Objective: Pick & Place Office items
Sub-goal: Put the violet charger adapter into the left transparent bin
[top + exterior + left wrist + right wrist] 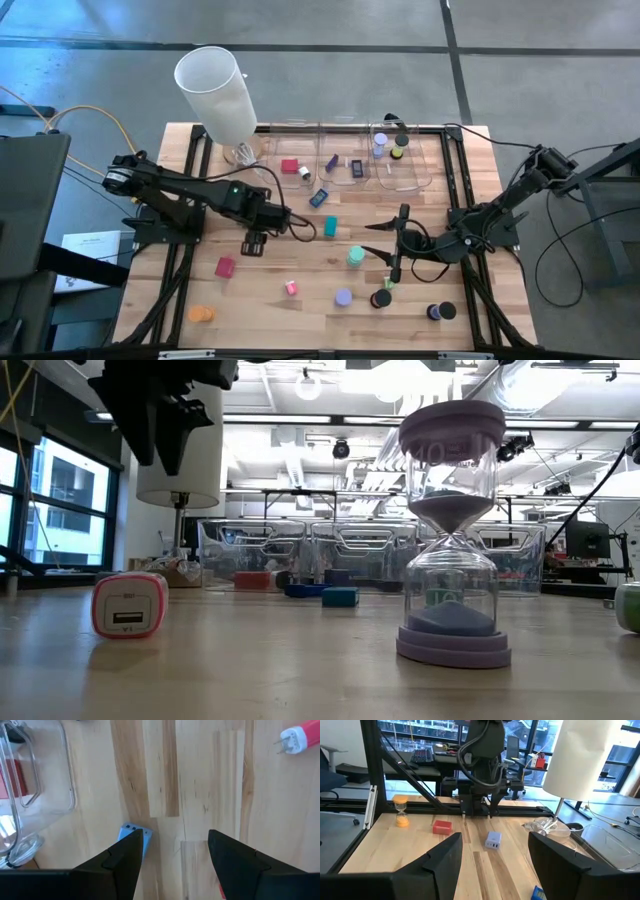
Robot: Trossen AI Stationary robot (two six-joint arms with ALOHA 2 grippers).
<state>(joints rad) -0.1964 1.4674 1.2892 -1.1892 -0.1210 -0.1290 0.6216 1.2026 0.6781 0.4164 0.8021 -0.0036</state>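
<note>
Wooden table (300, 270) — pink plug (295, 740) beyond left hand (172, 852)

Three clear plastic bins (345, 150) stand in a row along the far edge of the table. One tall white cylinder (215, 92) stands beside them. Several hourglasses show on the near side, including one orange (202, 313) and one lavender (343, 297). One pink charger block (291, 288) lies between them. Two red blocks appear: one on the wood (225, 267), one in a bin (290, 167).
</note>
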